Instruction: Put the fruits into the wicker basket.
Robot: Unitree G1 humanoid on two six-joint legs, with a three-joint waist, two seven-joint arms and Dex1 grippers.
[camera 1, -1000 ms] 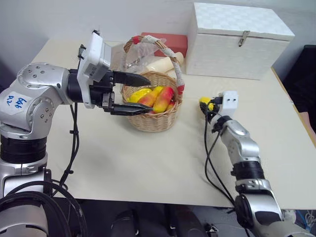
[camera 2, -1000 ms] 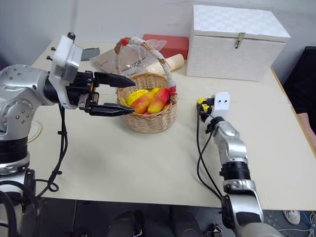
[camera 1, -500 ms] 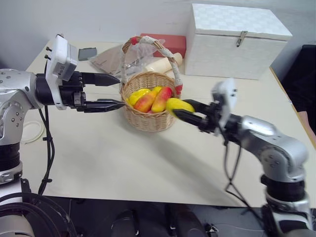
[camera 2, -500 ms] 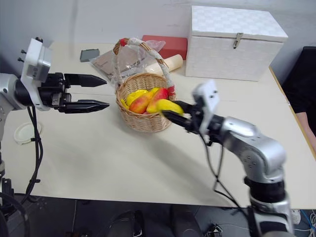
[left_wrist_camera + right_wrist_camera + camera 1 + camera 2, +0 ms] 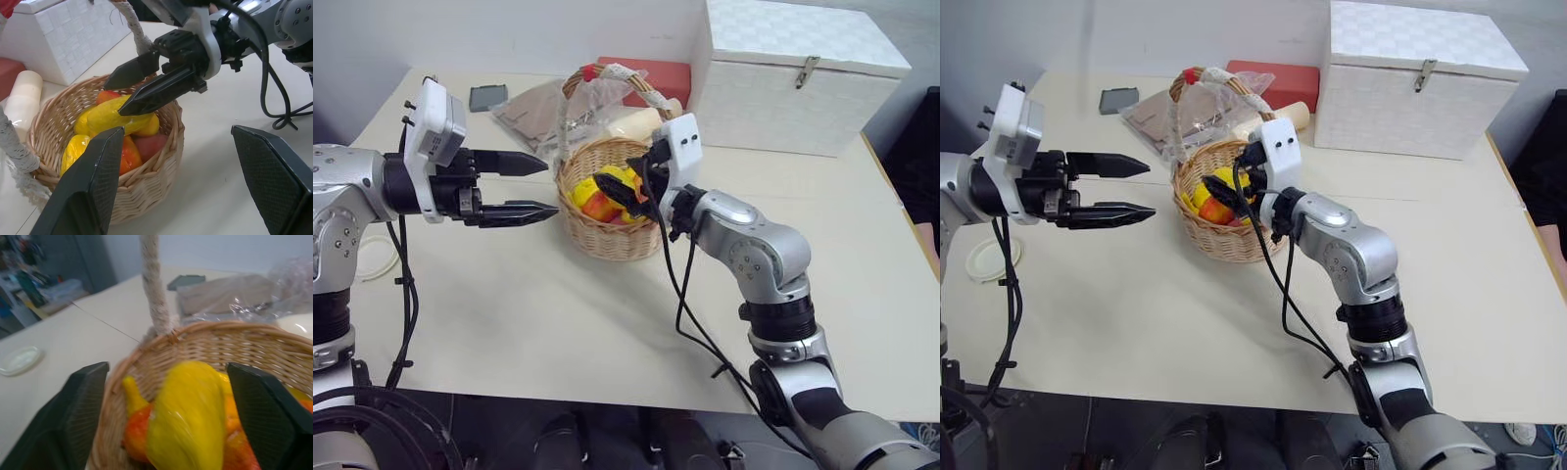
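The yellow fruit (image 5: 120, 117) lies on top of the other fruits (image 5: 127, 149) in the wicker basket (image 5: 607, 235), which stands toward the far edge of the counter (image 5: 607, 323), nearer its left side. Its long axis runs roughly across the basket, and the pointed end faces the rim on the left arm's side.

Directly above it hangs the right pincer (image 5: 129, 88), reaching in over the rim beneath the arched handle (image 5: 622, 76). Its two black fingers stand apart with the fruit just below them. In the right wrist view the fruit sits between the fingers with a gap on either side, so I judge it released, or nearly so, rather than gripped. The coming move for this arm is then a straight pull back out, clear of the handle.

The left pincer (image 5: 524, 186) hovers beside the basket on the counter's left side, level with the rim, spread wide and holding nothing. The right arm is plainly the nearer one. I see no loose fruit on the counter.
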